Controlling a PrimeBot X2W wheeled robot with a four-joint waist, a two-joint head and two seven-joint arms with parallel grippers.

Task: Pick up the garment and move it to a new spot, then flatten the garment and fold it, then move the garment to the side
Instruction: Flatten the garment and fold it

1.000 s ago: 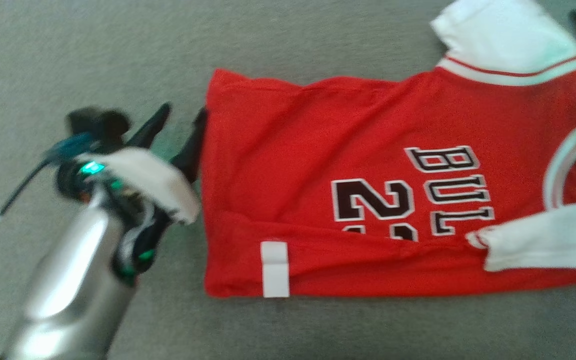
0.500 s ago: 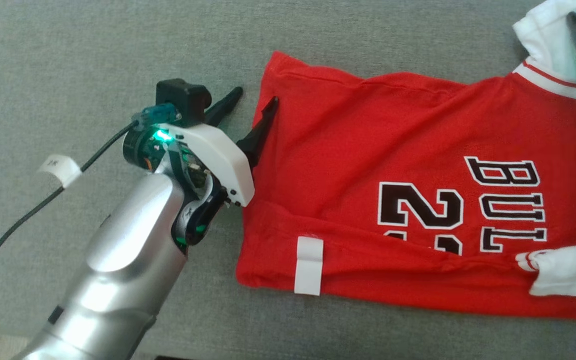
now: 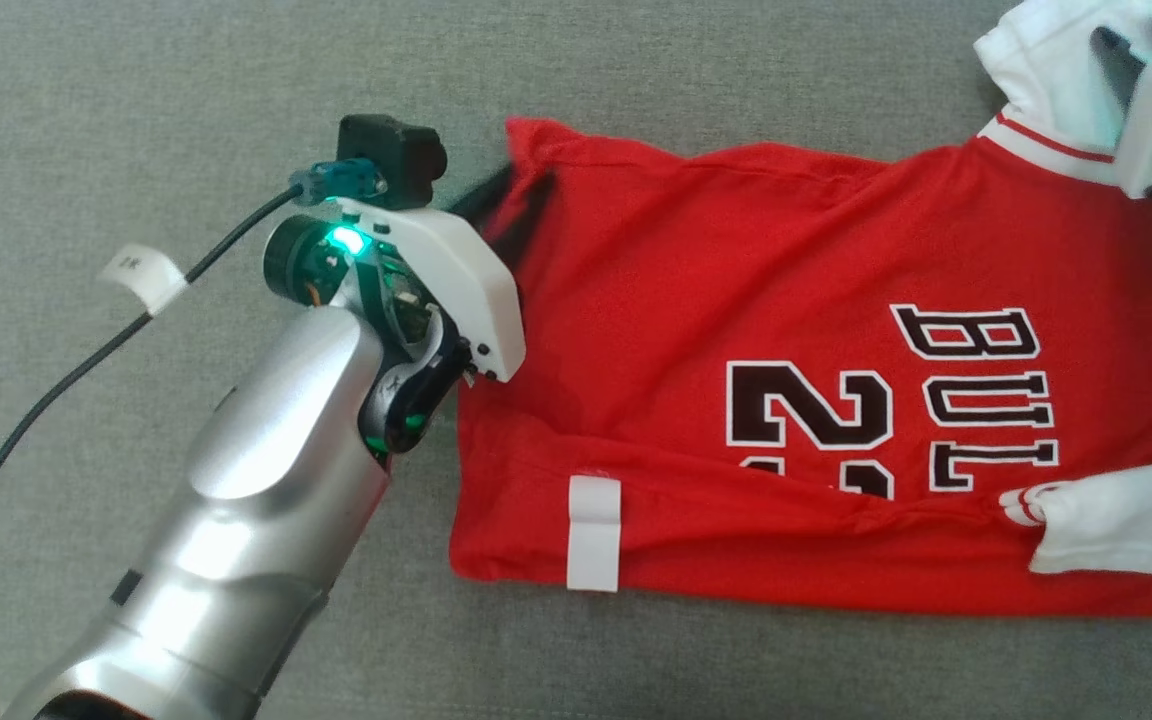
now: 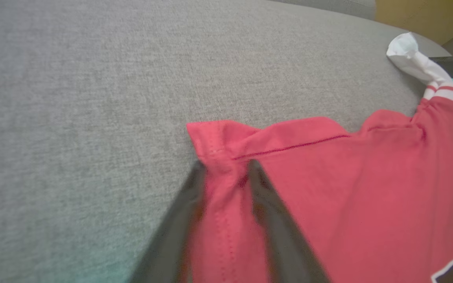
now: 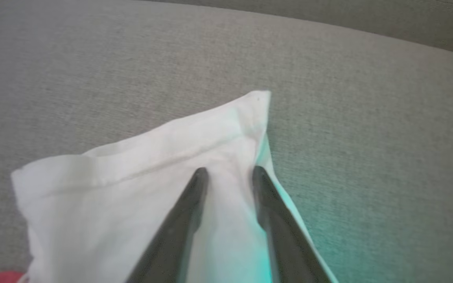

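Observation:
The garment (image 3: 736, 300) is a red jersey with white sleeves and black lettering, lying spread on a grey fabric surface (image 3: 186, 100). My left gripper (image 3: 511, 200) is at its far left hem corner. In the left wrist view the left gripper (image 4: 226, 165) has its two fingers pinched in on a bunched ridge of red hem of the garment (image 4: 348, 177). My right gripper (image 3: 1121, 40) is at the top right over a white sleeve. In the right wrist view the right gripper (image 5: 229, 171) has its fingers close together, with the sleeve (image 5: 112, 177) between them.
A black cable (image 3: 36, 420) with a white label (image 3: 141, 275) runs from my left wrist across the grey surface. A white tag (image 3: 593, 530) marks the garment's near hem. Bare grey surface lies left of and beyond the garment.
The head camera shifted. My left gripper's fingers, wide apart beside the hem, have closed in on its corner and bunched it. My right gripper's white housing has come further into view.

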